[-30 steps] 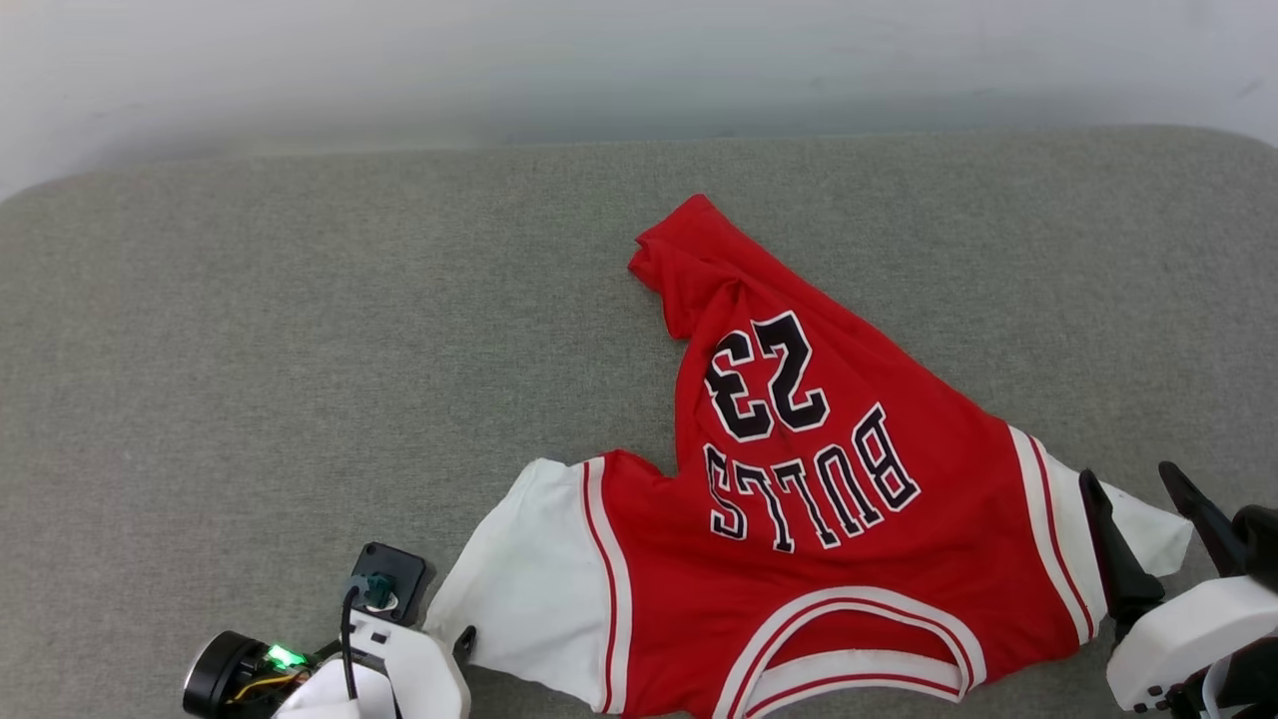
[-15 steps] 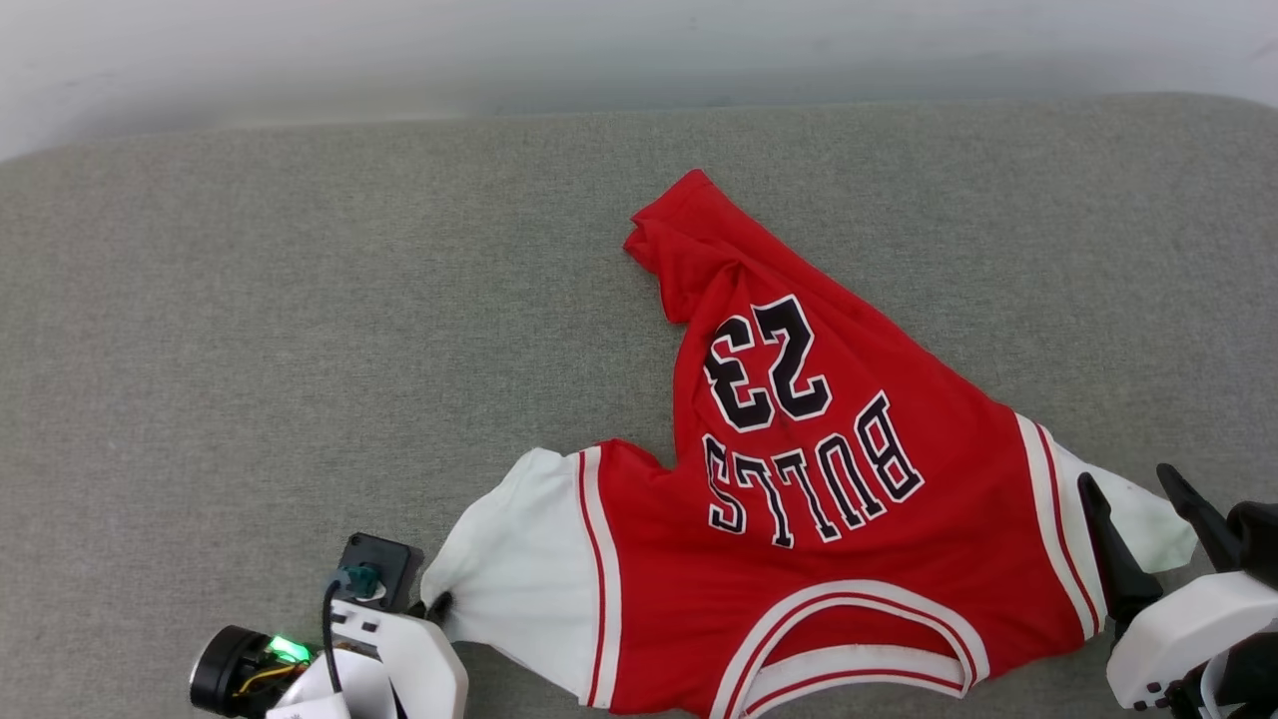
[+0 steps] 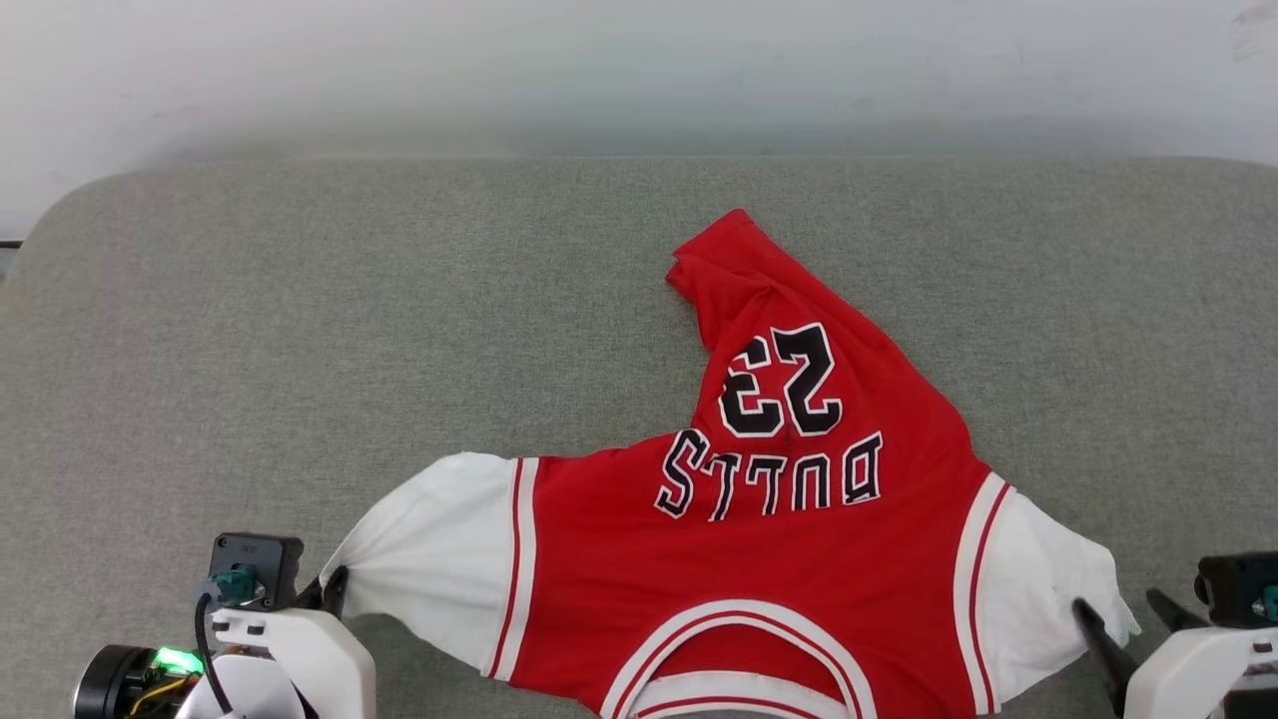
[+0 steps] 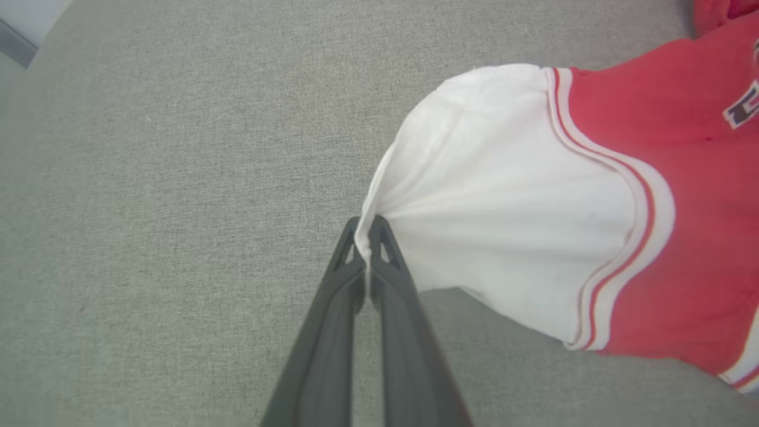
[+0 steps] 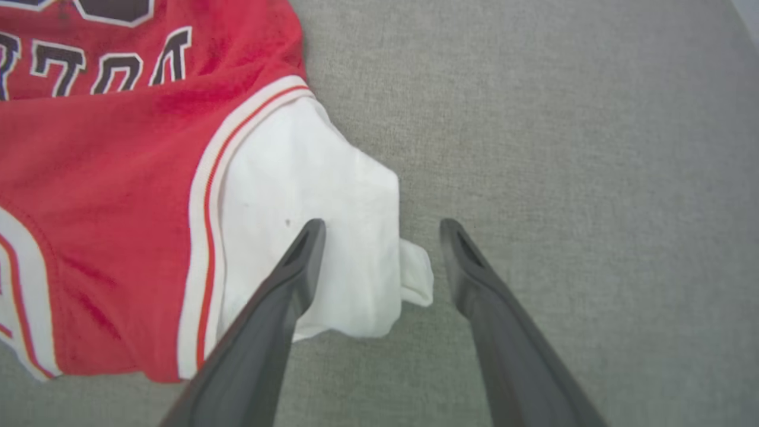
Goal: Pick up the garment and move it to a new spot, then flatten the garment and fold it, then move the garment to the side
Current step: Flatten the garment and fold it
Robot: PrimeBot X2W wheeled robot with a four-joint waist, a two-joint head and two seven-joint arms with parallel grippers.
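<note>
Garment (image 3: 759, 559), lettering up, along the front edge of the surface (image 3: 300, 300), left sleeve (image 4: 504, 207) cuff pinched in the closed left gripper (image 4: 367, 228), right gripper (image 5: 382, 224) open astride the right sleeve (image 5: 308, 196) cuff; close on both cuff layers, then lift both sides level, judged best against sagging.

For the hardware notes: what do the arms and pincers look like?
Left pincer and right pincer: two long, tapered dark grey fingers each, triangular cut-outs near the tips. Wrist shells are glossy white. The left wrist carries a black box with a teal plug, a black cable and a green light.
</note>
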